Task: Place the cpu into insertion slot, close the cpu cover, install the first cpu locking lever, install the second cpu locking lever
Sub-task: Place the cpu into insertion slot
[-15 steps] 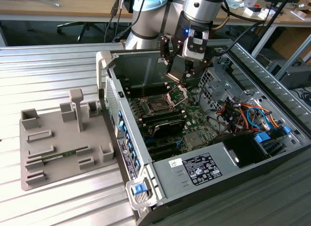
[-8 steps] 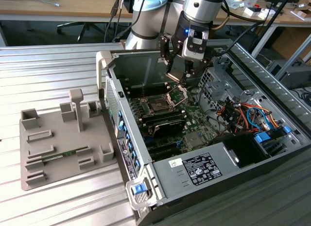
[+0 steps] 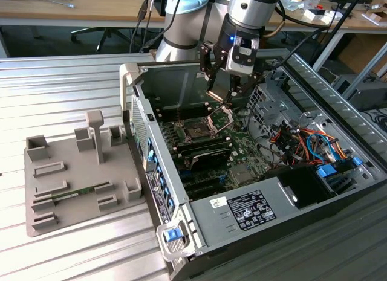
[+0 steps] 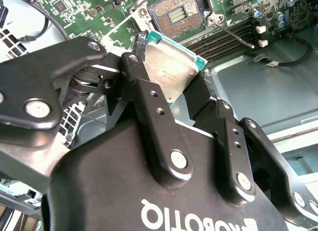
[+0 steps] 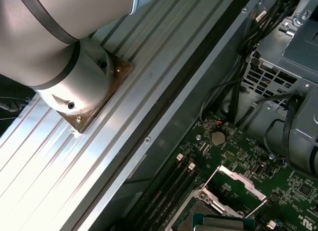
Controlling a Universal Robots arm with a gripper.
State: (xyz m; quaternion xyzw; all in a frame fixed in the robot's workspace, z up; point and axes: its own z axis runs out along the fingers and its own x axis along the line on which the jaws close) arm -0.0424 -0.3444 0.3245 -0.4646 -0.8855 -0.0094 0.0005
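- The gripper (image 4: 171, 79) is pinching the chip (image 4: 174, 59) by two opposite edges, with the fingers closed down to the chip's width. With so narrow a hold, the chip is risking a slip or a twist.
- The chip is hanging above the socket (image 4: 176, 12) and apart from it. A skewed or wrongly turned approach is risking bent contacts.
- The cover (image 3: 221, 116) is standing raised beside the socket. The fingers are working close to it, so a knock is risking dropping it shut over the empty socket.
- The wire lever (image 4: 237, 35) is lying loose beside the socket. Any sideways drift is risking a snag on it.
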